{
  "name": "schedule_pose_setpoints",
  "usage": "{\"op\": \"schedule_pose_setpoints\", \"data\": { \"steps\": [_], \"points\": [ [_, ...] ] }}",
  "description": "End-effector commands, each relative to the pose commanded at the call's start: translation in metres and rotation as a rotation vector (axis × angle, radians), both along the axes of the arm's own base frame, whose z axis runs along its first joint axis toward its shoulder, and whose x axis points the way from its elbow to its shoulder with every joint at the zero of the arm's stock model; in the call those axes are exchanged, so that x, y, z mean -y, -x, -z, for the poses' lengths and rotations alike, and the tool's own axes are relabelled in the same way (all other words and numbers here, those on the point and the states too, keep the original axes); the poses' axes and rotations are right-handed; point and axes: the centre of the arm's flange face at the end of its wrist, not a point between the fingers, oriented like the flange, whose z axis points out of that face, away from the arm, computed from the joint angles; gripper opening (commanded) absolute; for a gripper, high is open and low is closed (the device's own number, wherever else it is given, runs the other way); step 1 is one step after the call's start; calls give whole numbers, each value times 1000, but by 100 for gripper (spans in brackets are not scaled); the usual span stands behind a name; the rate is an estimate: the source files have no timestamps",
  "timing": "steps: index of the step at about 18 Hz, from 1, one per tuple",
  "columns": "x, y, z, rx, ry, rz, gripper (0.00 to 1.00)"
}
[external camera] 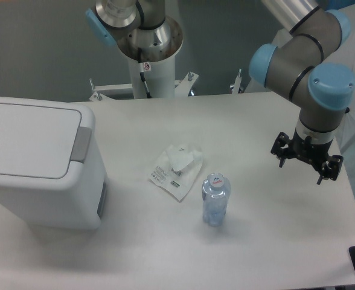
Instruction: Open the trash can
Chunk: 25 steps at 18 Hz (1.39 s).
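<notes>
The trash can (41, 181) is a large white boxy bin at the table's left side. Its flat white lid (29, 139) lies shut, with a grey push tab (81, 144) on its right edge. My gripper (307, 158) hangs from the arm at the right side of the table, far from the bin and holding nothing I can see. Its black fingers show below the wrist, spread open.
A clear plastic water bottle (215, 199) with a white cap stands upright near the table's middle. A crumpled white packet (176, 169) lies just left of it. The arm's white base (147, 66) stands behind the table's far edge.
</notes>
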Motion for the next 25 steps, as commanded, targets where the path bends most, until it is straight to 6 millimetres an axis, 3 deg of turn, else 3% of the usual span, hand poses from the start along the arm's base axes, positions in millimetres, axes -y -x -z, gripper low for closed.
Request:
{"op": "schedule_pose_setpoints", "data": {
  "steps": [10, 13, 14, 19, 25],
  "points": [
    [6, -3, 7, 55, -77, -67, 100],
    [6, -11, -6, 47, -91, -98, 100],
    [6, -16, -19, 41, -106, -123, 100],
    [-19, -37, -36, 83, -206, -230, 100],
    [-24, -60, -82, 121, -333, -354, 100]
  ]
}}
